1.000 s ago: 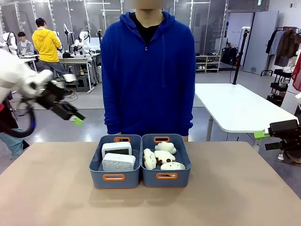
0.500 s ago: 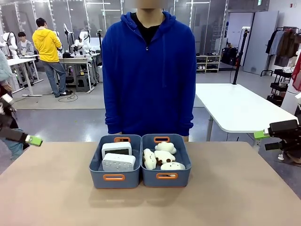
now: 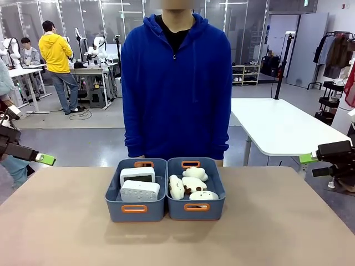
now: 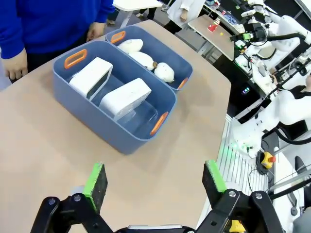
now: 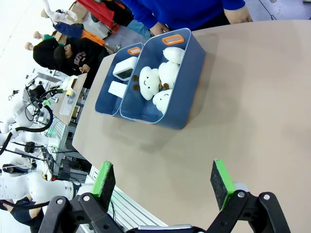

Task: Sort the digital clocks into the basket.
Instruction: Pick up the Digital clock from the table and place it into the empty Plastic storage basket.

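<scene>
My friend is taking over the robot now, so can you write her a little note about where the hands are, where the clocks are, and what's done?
Left gripper: open, holding nothing, off past the table's left edge.
Right gripper: open, holding nothing, off past the table's right edge.
Both clocks lie in the left basket, one behind the other.
The four plush sheep are in the right basket.
The person stands behind the baskets, hands near the table's far edge.
Done: both clocks are sorted.
Left: nothing seems to remain on the table to sort.
</scene>
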